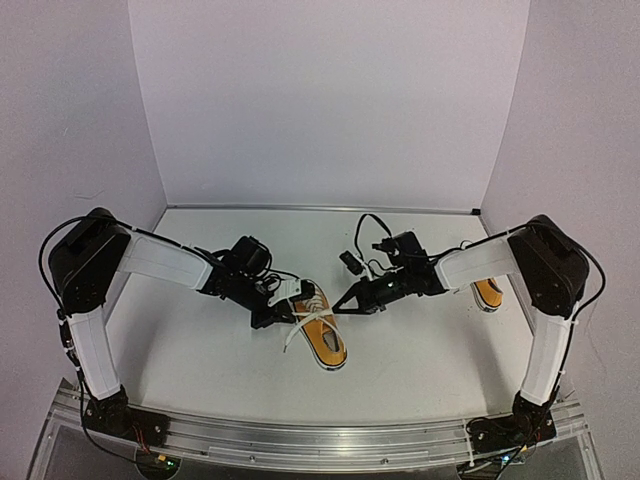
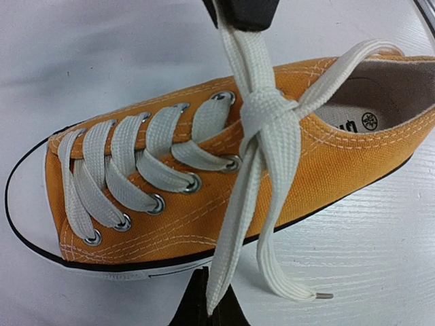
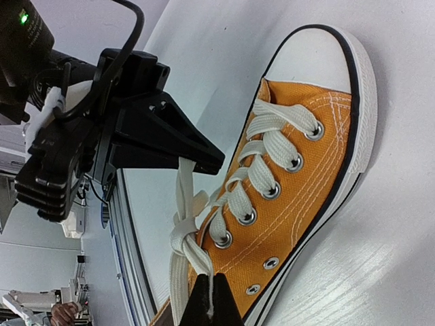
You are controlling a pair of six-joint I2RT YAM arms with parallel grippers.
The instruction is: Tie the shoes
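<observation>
top external: arms [image 1: 160, 260] angle inward, left fingers [image 1: 277, 312] and right fingers [image 1: 353, 298] clamped on shoe [image 1: 327, 343] laces [image 1: 293, 335].

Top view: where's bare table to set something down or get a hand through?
Bare: the wide strip along the back wall, and the front band between the shoe and the rail. Crowded: the centre, where the left claw and right claw pinch the laces over that shoe; a second shoe is partly hidden by the right arm.
</observation>
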